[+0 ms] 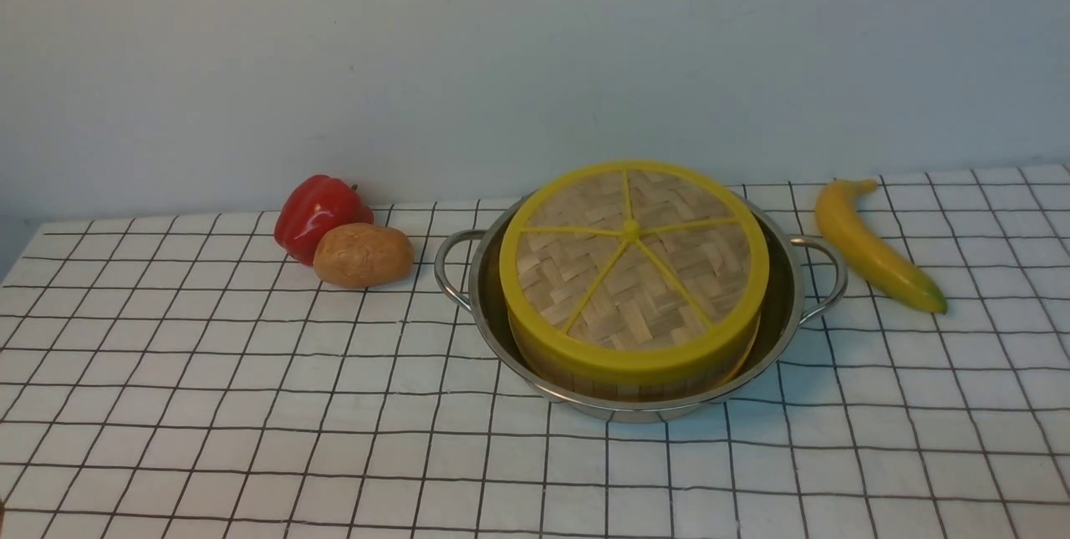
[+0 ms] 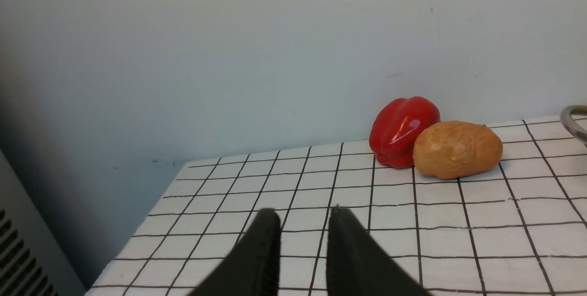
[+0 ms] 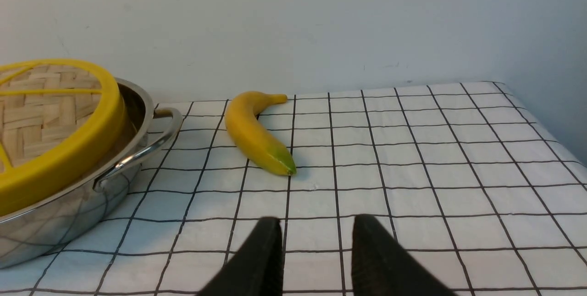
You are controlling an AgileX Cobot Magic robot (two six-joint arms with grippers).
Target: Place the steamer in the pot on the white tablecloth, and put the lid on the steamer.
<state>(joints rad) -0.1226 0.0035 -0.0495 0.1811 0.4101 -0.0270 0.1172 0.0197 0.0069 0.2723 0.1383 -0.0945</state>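
At the centre of the cloth [image 1: 251, 405] you see the pot [image 1: 777, 330], and inside it the steamer [image 1: 635, 378] with the lid [image 1: 633, 259] on top. The lid's yellow rim covers the steamer's rim all round; the near side looks slightly lower than the far side, though the camera angle may account for this. By these views both steps of the task appear done.

Left of the pot lie a pepper [image 1: 318, 211] and a potato [image 1: 363, 255], touching each other, the potato just beside the pot's left handle [image 1: 449, 270]. Right of the pot lies a banana [image 1: 873, 245], near the right handle [image 1: 823, 278] but apart from it.

Neither arm shows in the front view. In its wrist view, the left gripper [image 2: 305, 215] hangs over bare cloth, its jaws parted by a narrow gap and holding nothing. The right gripper [image 3: 316, 225] likewise stands slightly parted and empty, over bare cloth nearer than the banana.

Risks from here, as judgements:
- If the lid sits tilted, not seated, a knock to the pot could slide it off the steamer.
- If you swing the left arm inward low, it may push the potato against the handle and shift the pot.
- If you sweep the right arm low, it may roll the banana, or catch the right handle and jolt the stack.
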